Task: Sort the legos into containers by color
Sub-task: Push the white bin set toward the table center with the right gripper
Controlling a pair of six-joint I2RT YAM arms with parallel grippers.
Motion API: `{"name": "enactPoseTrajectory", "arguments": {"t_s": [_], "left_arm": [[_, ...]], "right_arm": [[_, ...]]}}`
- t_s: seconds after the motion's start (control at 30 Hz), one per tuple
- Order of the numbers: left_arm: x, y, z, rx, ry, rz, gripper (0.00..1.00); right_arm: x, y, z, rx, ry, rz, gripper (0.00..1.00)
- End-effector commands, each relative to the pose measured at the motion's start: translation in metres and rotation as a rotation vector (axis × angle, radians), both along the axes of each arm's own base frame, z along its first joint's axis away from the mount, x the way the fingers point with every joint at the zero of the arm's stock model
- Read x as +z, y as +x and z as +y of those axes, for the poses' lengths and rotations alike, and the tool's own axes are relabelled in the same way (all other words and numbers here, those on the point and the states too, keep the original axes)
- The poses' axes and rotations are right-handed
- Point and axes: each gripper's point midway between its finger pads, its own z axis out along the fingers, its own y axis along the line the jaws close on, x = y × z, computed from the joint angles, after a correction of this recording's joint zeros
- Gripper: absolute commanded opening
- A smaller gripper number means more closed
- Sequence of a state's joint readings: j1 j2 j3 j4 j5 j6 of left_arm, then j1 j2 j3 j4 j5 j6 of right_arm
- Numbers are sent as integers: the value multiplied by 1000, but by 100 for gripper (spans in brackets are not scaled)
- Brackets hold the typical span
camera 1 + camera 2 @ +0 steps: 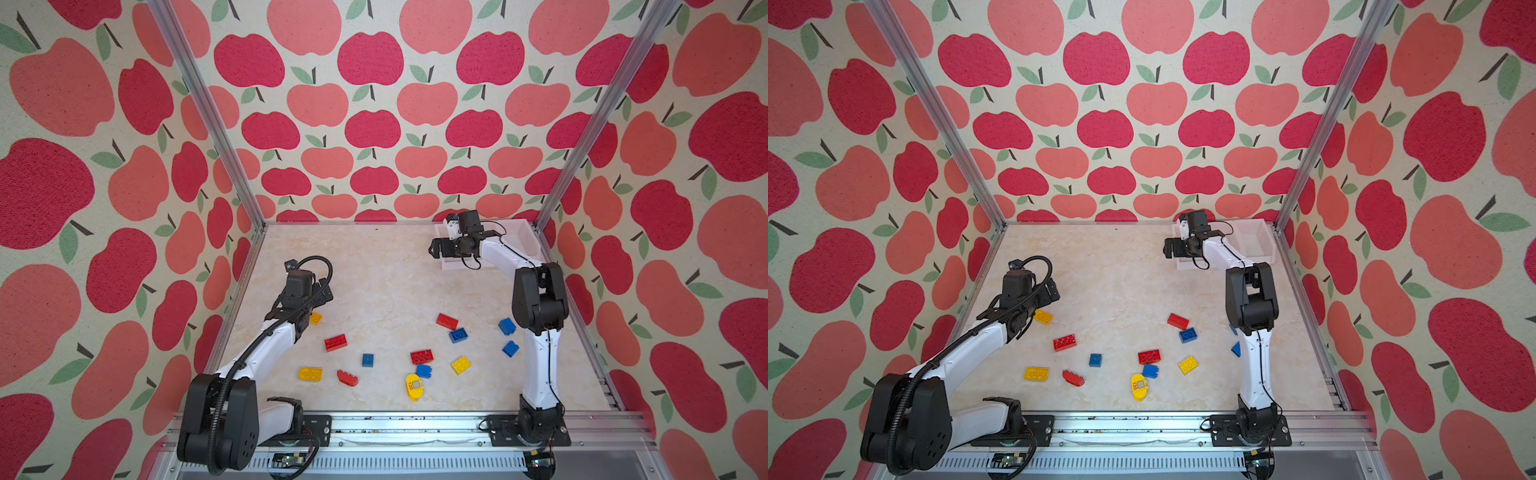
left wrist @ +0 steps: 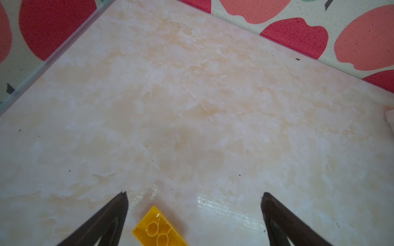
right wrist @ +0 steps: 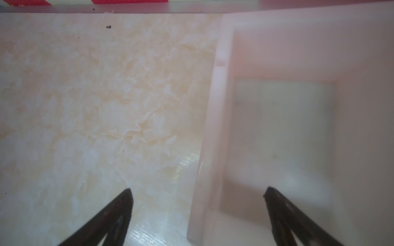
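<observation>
The left gripper [image 2: 194,193], spread wide and empty, has a yellow lego [image 2: 158,230] lying on the near side of its fingertips. The right gripper [image 3: 197,191], equally wide and empty, straddles the left wall of the containers [image 3: 221,127] at far right.

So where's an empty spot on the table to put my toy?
The big bare patch of table lies between the back wall, the left gripper and the white bins. The front is crowded: legos lie scattered from the yellow brick by the left gripper to the blue brick beside the right arm.
</observation>
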State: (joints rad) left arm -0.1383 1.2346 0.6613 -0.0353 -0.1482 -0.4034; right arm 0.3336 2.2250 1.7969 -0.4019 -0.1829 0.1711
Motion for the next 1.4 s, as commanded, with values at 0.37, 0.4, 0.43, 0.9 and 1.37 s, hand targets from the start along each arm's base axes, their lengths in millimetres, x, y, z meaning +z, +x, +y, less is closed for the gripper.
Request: {"name": "enactPoseTrajectory", "arguments": {"t_s": [0.37,0.4,0.43,0.9,1.37], "left_arm": [[7,1,-3,12,-18,5,99],[6,1,-3,13,-19,4,99],[6,1,-3,14,-20,5,99],[4,-1,-8,14,-25,10,99],[1,-2,-12,3,-33,16,99]], "right_arm": [[-7,-53,73,190,51,99,99],[-6,-57,79,201,55,99,99],[-6,-61,83,210,58,99,99],[18,-104,145,309,66,80,99],[95,-48,5,54,-95,-55,90]]}}
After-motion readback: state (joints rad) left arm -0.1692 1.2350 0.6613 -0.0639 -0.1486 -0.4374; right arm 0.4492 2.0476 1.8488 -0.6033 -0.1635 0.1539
